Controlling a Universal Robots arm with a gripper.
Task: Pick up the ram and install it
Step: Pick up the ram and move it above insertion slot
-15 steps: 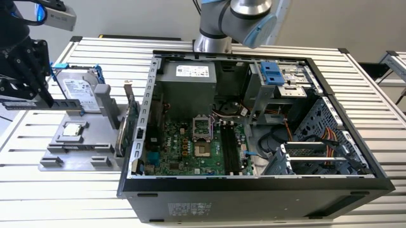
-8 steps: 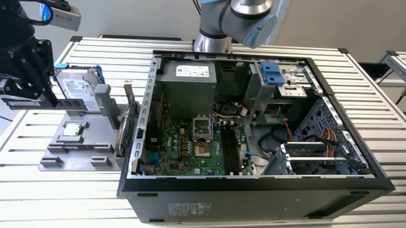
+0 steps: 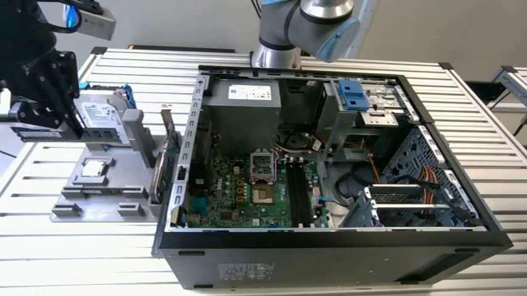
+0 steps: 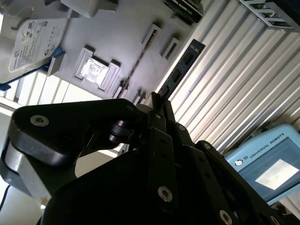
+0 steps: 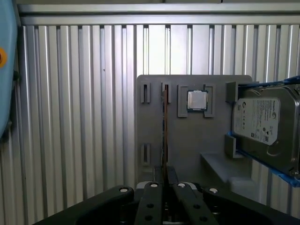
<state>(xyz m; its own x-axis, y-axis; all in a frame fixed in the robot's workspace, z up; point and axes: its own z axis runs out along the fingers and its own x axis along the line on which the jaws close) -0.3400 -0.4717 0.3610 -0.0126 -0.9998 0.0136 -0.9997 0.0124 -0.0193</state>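
Note:
The ram (image 3: 37, 134) is a thin dark board strip held level above the table, at the exterior view's left, beside the grey fixture (image 3: 99, 191). My black gripper (image 3: 73, 126) is shut on the middle of it. In the second wrist view the ram (image 4: 185, 65) sticks out from the closed gripper (image 4: 161, 101) over the fixture's edge and the table slats. The first wrist view shows the ram (image 5: 164, 122) edge-on, running out from my gripper (image 5: 165, 171). The open computer case (image 3: 428, 132) holds the motherboard with long black slots (image 3: 298, 191), well off toward the exterior view's right.
On the fixture lie a small silver chip (image 3: 96, 166) and a hard drive (image 3: 103, 120). A green card with a metal bracket (image 3: 169, 160) stands between fixture and case. The arm's base (image 3: 276, 55) rises behind the case. A blue pendant (image 4: 267, 164) lies on the slatted table.

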